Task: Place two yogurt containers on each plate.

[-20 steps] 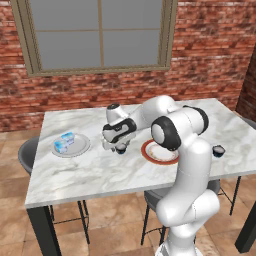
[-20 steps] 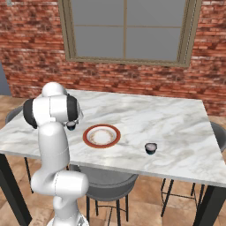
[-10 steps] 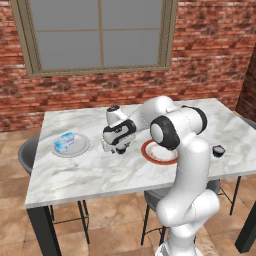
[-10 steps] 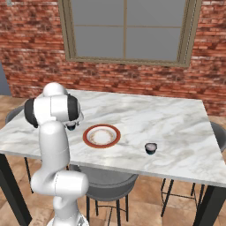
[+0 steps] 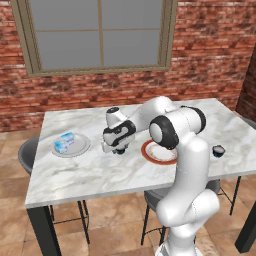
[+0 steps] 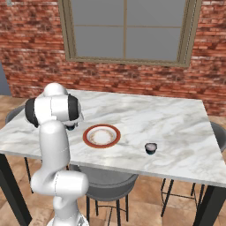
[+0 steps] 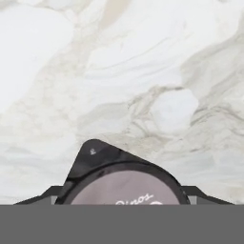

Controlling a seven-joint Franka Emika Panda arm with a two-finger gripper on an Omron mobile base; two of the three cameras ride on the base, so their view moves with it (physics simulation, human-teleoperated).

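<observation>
A dark yogurt container [image 7: 119, 181] with a pale top stands on the marble table between my two fingertips [image 7: 40, 196]. My gripper [image 7: 121, 198] is low over it, and the tips sit close against its sides; whether they press on it is unclear. In the left base view my gripper [image 5: 119, 149] is down at the table between the two plates. The grey plate [image 5: 82, 145] holds two light blue yogurt containers [image 5: 64, 141]. The red-rimmed plate [image 6: 102, 135] is bare. Another dark yogurt container [image 6: 151, 148] stands to its right.
The marble table [image 6: 176, 132] runs wide to the right of the red-rimmed plate. Grey chairs [image 5: 27, 155] stand at the left end and under the near edge. A brick wall with a window rises behind the table.
</observation>
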